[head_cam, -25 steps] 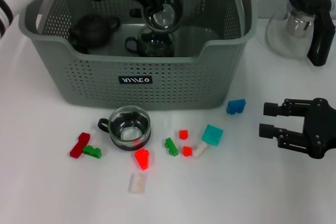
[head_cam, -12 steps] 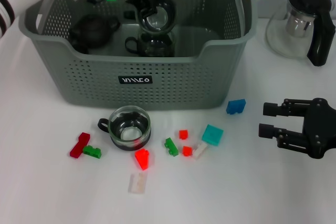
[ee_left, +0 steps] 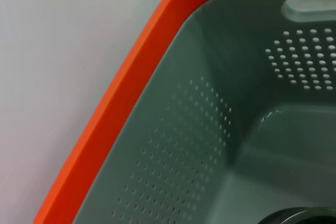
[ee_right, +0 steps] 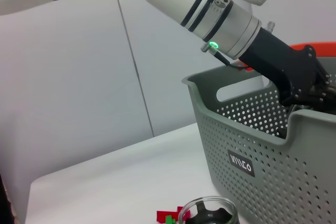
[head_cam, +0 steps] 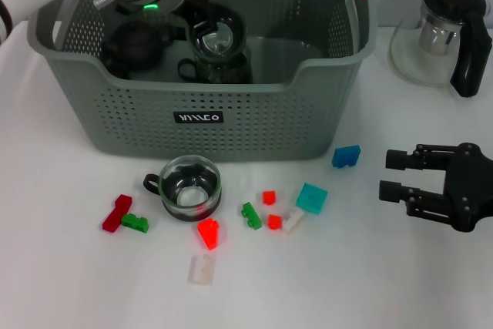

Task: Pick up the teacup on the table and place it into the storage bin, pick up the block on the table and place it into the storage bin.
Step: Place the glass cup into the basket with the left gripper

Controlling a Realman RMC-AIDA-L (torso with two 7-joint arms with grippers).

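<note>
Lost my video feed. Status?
Left gripper inside storage bin, shut on teacup. Right gripper open, held still above table. Nothing blocking.

A staged test bench in a lab or robot workroom: a plain white tabletop [head_cam: 62, 283] against bare white wall panels [ee_right: 79, 61], with small coloured plastic building blocks [head_cam: 311, 198] scattered near a grey perforated plastic basket [head_cam: 254, 125], and a glass teapot with black handle [head_cam: 443, 36] far right.

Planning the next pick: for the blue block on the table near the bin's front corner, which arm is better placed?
Right. The right end effector is held open above the table close beside the blue block, while the left end effector is down inside the storage bin, holding a teacup.
</note>
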